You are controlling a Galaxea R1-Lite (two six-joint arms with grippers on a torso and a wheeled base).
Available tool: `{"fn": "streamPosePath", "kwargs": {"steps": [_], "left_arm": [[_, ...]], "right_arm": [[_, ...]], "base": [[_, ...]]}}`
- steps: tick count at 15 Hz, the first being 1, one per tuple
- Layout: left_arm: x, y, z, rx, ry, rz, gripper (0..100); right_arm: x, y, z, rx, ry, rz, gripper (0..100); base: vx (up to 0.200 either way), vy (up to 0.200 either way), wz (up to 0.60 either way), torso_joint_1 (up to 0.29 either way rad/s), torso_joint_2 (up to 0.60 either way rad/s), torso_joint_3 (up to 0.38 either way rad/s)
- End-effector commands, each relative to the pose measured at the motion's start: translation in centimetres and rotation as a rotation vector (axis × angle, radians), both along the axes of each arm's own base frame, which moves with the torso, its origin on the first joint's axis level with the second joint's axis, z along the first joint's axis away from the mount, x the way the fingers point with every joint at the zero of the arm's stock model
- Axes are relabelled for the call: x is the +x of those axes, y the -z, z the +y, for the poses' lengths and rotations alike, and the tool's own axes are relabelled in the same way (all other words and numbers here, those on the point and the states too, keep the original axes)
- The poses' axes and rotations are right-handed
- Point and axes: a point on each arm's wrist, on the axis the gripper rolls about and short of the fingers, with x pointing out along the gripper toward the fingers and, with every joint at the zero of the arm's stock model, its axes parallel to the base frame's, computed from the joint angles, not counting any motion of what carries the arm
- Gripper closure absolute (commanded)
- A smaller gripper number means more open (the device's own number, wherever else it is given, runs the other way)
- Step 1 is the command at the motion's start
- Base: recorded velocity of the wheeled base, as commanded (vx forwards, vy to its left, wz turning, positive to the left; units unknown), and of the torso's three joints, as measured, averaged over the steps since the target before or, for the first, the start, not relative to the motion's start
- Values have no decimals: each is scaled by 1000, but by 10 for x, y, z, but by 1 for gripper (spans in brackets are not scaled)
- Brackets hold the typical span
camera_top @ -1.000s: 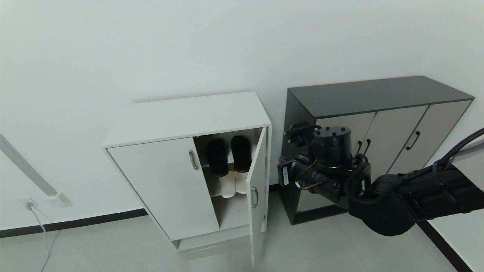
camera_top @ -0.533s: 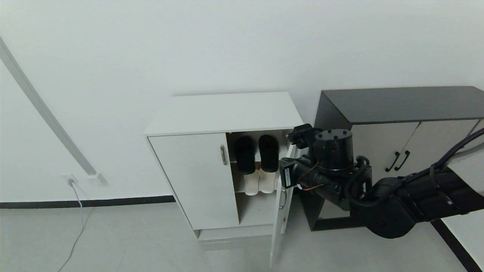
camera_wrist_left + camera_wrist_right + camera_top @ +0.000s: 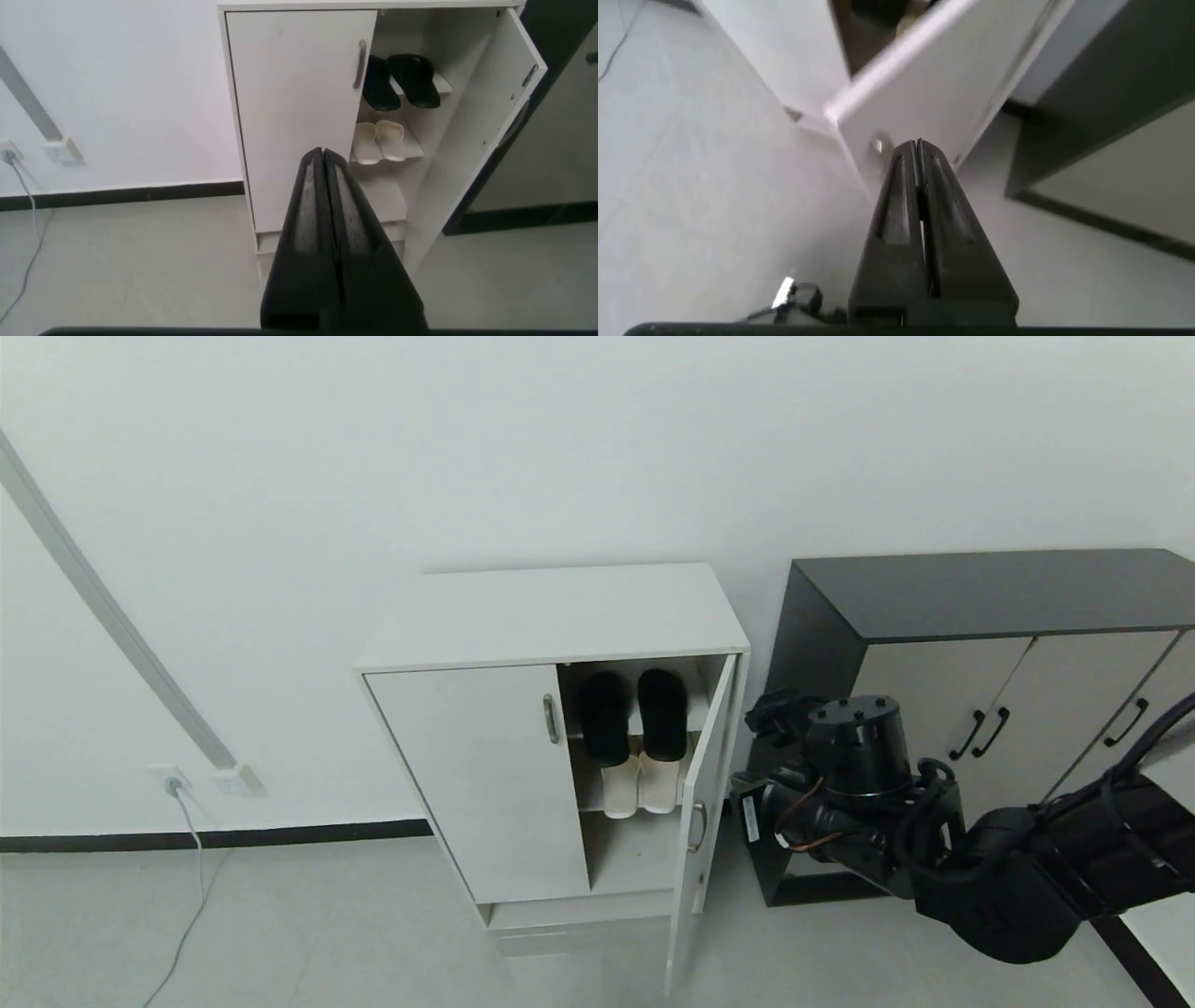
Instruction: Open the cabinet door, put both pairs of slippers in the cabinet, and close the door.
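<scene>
The right gripper [image 3: 920,147] has its two fingers pressed flat together with nothing between them. Its tip sits right at the outer face of the open door [image 3: 705,784], just beside the handle [image 3: 877,146] mount; from the wrist camera I can't quite tell whether the tip touches the panel or stops just short of it. The arm behind it reaches in from the right, across the front of the dark cabinet [image 3: 980,588] next to the white one.

The left gripper [image 3: 322,154] is likewise clamped tight on nothing. It is held well back from the white cabinet, pointing towards the closed door [image 3: 476,775].

The open door stands swung out wide, nearly edge-on from the head camera. Inside, both pairs are already put away: the black slippers [image 3: 635,714] lie side by side on the upper shelf, toes to the back, and the white slippers [image 3: 639,789] sit on the shelf below them, heels at the front edge. The lowest compartment is bare board.

Further off along the wall — well clear of the cabinet — a wall socket [image 3: 168,777] has a cable [image 3: 191,887] trailing from it down across the floor.
</scene>
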Motion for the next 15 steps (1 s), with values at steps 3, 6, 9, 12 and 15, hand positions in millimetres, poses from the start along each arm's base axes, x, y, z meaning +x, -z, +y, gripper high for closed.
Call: {"fn": "streamPosePath", "kwargs": {"steps": [3, 6, 9, 12, 15], "left_arm": [[0, 0, 0, 0, -1, 1, 100], [0, 0, 0, 0, -1, 1, 100], [0, 0, 0, 0, -1, 1, 100], [0, 0, 0, 0, -1, 1, 100], [0, 0, 0, 0, -1, 1, 100]], "right_arm": [[4, 25, 3, -5, -20, 37, 100], [20, 43, 13, 2, -14, 29, 100], [30, 45, 18, 11, -11, 18, 100], [30, 46, 17, 10, -9, 21, 100], [28, 46, 16, 22, -8, 3, 100]], "base": [[0, 0, 0, 0, 0, 0], [0, 0, 0, 0, 0, 0], [0, 0, 0, 0, 0, 0], [0, 0, 0, 0, 0, 0], [200, 0, 0, 1, 7, 4]]}}
